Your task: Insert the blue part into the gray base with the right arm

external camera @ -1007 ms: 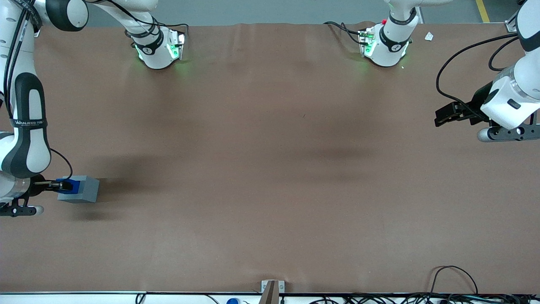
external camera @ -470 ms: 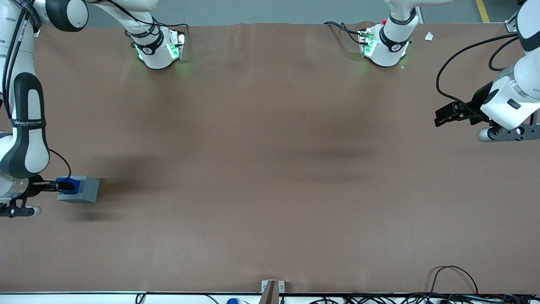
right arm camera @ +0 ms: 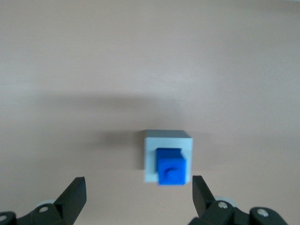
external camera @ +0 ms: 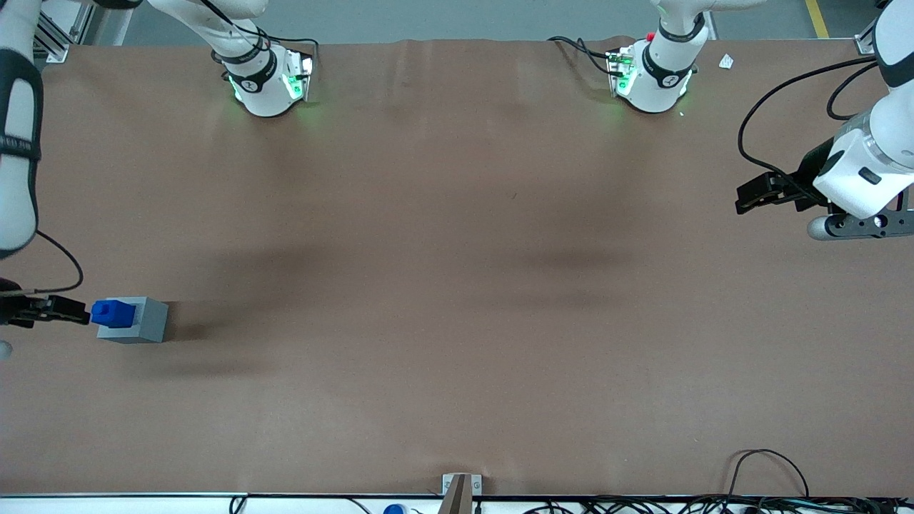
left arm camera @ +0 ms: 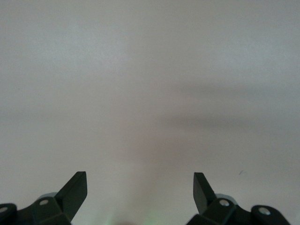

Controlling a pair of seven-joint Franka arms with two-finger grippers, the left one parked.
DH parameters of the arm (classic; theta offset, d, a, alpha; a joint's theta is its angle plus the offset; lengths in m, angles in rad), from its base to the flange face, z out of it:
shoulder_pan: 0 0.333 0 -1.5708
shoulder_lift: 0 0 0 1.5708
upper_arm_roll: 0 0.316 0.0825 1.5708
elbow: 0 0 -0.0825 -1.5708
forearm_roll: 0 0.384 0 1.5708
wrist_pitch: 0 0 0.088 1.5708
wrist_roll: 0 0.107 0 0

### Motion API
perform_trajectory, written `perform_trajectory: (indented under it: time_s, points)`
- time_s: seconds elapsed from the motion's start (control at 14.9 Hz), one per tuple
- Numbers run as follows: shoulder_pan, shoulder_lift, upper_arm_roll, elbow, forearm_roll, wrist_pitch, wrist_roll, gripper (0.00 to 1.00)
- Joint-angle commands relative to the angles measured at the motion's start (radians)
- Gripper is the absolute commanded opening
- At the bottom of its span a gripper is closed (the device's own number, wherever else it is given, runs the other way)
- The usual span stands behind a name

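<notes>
The blue part (external camera: 113, 313) stands in the top opening of the gray base (external camera: 146, 323), sticking up out of it, at the working arm's end of the table. The right wrist view shows the same blue part (right arm camera: 171, 172) seated in the gray base (right arm camera: 168, 142) from above. My right gripper (external camera: 68, 310) is open, well above the table and just off to the side of the base, with nothing between its fingers. In the wrist view the gripper (right arm camera: 138, 194) hangs high over the brown surface, its black fingertips (right arm camera: 75, 192) wide apart and clear of the block.
Brown table cover (external camera: 457, 285) spreads across the whole work area. Two white arm bases (external camera: 268, 82) with green lights stand near the edge farthest from the front camera. Cables (external camera: 771, 471) lie at the nearest edge toward the parked arm's end.
The gripper was closed on the blue part at the base; it has let go, opened, and risen away toward the table's end. The blue part stays in the base.
</notes>
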Motion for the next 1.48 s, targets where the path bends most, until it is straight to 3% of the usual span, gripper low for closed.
perform_trajectory:
  time_s: [0.0, 0.27, 0.6, 0.74, 1.07, 1.41]
  points:
    - [0.039, -0.119, 0.002, -0.042, 0.006, -0.111, 0.079, 1.00]
    - [0.076, -0.222, 0.002, -0.060, 0.038, -0.231, 0.131, 1.00]
    - [0.144, -0.380, 0.000, -0.175, 0.046, -0.283, 0.327, 1.00]
    - [0.157, -0.448, 0.000, -0.230, 0.027, -0.292, 0.328, 1.00]
    - [0.223, -0.572, 0.002, -0.333, -0.088, -0.288, 0.329, 1.00]
    - [0.229, -0.566, 0.002, -0.303, -0.082, -0.277, 0.315, 1.00]
